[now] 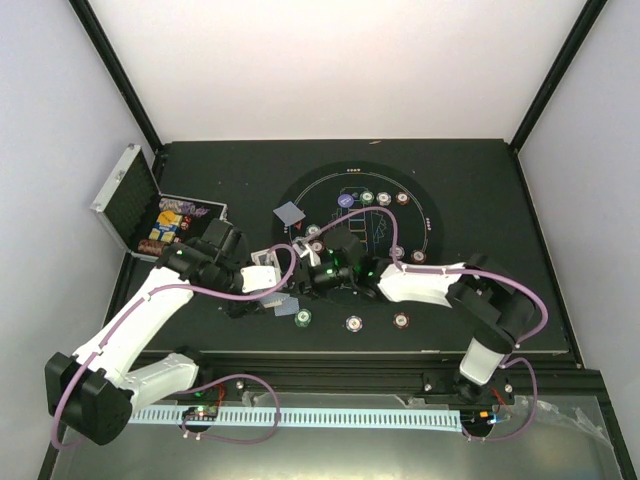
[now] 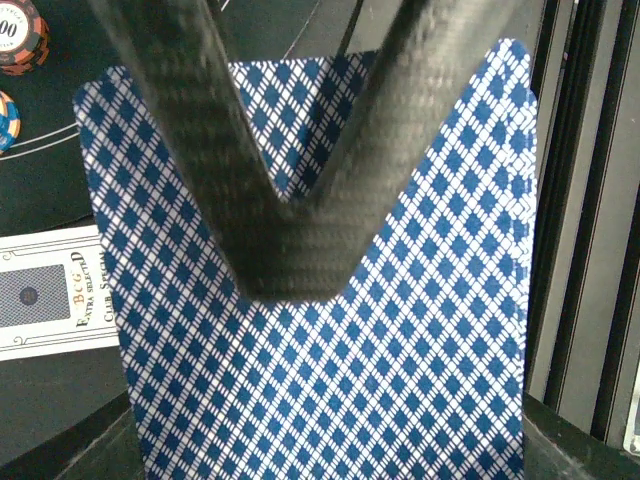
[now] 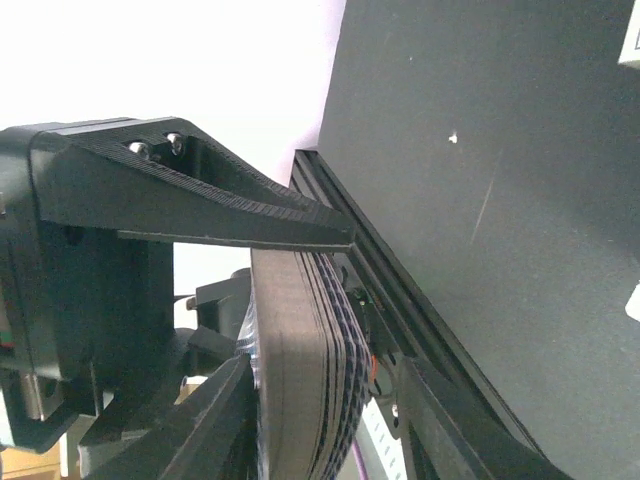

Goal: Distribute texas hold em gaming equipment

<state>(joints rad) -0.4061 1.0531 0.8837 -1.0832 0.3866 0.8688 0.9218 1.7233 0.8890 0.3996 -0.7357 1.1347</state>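
The left gripper (image 2: 290,255) pinches the cards (image 2: 330,400) tight, just by the near edge of the mat (image 1: 305,195). The right gripper (image 3: 300,300) has its fingers round them, but I cannot tell if they squeeze. Some chips (image 1: 367,197) lie around the mat. More wait in the case (image 1: 130,195), so lots is left.

On the white card (image 2: 50,290) in my left wrist view I read "BCG", "Extra Selected" and "Club Special" — printed along its edge. The red-brown chip (image 2: 20,35) shows "00" — the rest is cut off.
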